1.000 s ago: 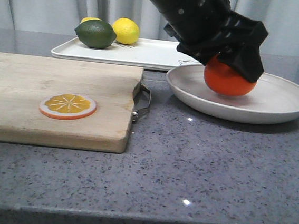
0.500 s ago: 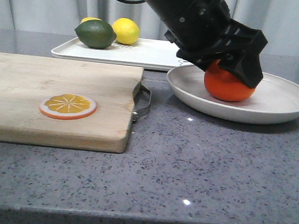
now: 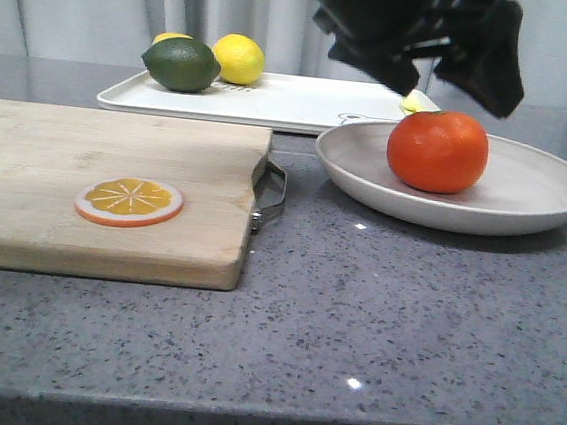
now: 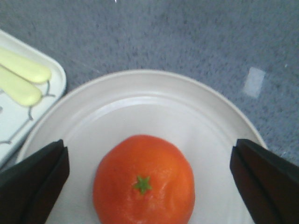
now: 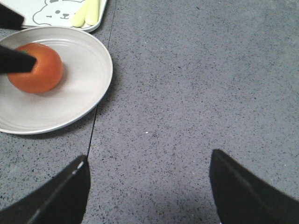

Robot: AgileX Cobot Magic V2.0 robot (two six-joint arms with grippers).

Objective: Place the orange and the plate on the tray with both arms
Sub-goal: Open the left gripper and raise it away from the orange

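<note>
The orange [image 3: 437, 150] rests free on the beige plate [image 3: 557, 189] at the right. My left gripper [image 3: 456, 89] hangs just above it, open and empty, with its fingers spread wider than the fruit. In the left wrist view the orange [image 4: 144, 179] lies between the fingers [image 4: 32, 182], not touched, on the plate [image 4: 154, 100]. The white tray [image 3: 284, 102] stands behind the plate. My right gripper [image 5: 149, 172] is open and empty over bare table, away from the plate [image 5: 88, 88] and orange [image 5: 36, 68]. It is out of the front view.
A lime [image 3: 181, 64] and two lemons [image 3: 238, 57] sit on the tray's left end, and pale yellow pieces [image 5: 86, 13] lie near its bear drawing. A wooden cutting board [image 3: 58, 151] with an orange slice [image 3: 129, 202] lies at the left.
My left gripper was closed around the orange on the plate. It has opened, let the orange go and risen above it. The orange stays on the plate.
</note>
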